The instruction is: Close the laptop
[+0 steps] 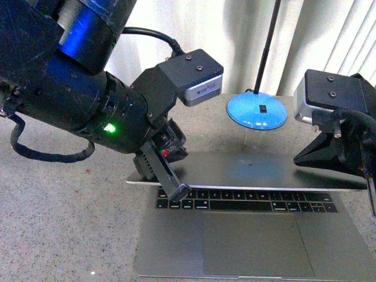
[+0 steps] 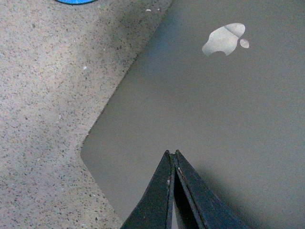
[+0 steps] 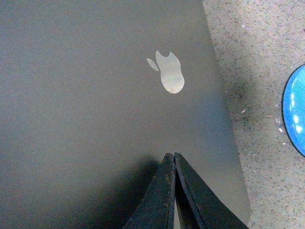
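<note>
The silver-grey laptop (image 1: pixel 255 244) lies on the table, and its lid (image 1: pixel 252 170) is still raised at a steep angle, well above the black keys. My left gripper (image 1: pixel 179 192) is shut, with its tip at the lid's front left edge. My right gripper (image 1: pixel 298 159) is shut over the lid's right side. In the left wrist view the shut left gripper (image 2: pixel 172 153) points at the lid's back (image 2: pixel 214 109) near a corner, with the pale apple logo (image 2: pixel 224 40) beyond. In the right wrist view the shut right gripper (image 3: pixel 170 155) is over the lid (image 3: pixel 95 109) below the logo (image 3: pixel 169 71). The screen is hidden.
A blue round lamp base (image 1: pixel 257 110) with a black pole stands behind the laptop, and its edge shows in the right wrist view (image 3: pixel 295 109). The speckled grey table (image 1: pixel 64 223) stretches left of the laptop. Pale curtains and blinds hang at the back.
</note>
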Controlling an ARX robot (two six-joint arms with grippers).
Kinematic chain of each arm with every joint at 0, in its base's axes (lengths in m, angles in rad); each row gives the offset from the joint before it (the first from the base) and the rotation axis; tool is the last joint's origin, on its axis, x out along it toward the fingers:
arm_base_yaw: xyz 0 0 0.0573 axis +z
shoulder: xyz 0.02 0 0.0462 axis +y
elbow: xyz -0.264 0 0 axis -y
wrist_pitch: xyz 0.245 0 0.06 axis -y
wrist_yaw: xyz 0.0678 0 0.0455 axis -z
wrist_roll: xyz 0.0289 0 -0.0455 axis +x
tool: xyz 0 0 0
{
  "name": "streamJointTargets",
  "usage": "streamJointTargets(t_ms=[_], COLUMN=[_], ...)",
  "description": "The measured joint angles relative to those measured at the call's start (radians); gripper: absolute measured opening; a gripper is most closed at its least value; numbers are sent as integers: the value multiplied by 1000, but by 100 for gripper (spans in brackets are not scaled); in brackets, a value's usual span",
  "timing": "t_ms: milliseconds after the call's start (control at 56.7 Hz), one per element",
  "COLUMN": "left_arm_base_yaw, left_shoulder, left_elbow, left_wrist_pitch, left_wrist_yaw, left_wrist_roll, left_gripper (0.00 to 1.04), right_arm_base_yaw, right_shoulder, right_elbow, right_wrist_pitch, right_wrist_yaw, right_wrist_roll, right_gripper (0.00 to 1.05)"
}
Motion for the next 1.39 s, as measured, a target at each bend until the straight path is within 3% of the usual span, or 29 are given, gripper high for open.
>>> streamJointTargets(t_ms=[1394], left_arm_base_yaw=[-26], left_shoulder=[52], left_elbow=[-99], left_wrist_pitch=[106], left_wrist_yaw=[26], left_wrist_roll=[-51], left_gripper=[4], right_arm_base_yaw=[24], right_shoulder=[56], right_elbow=[-68], right_wrist_pitch=[48], right_wrist_yaw=[30], right_wrist_roll=[-38], right_gripper=[3])
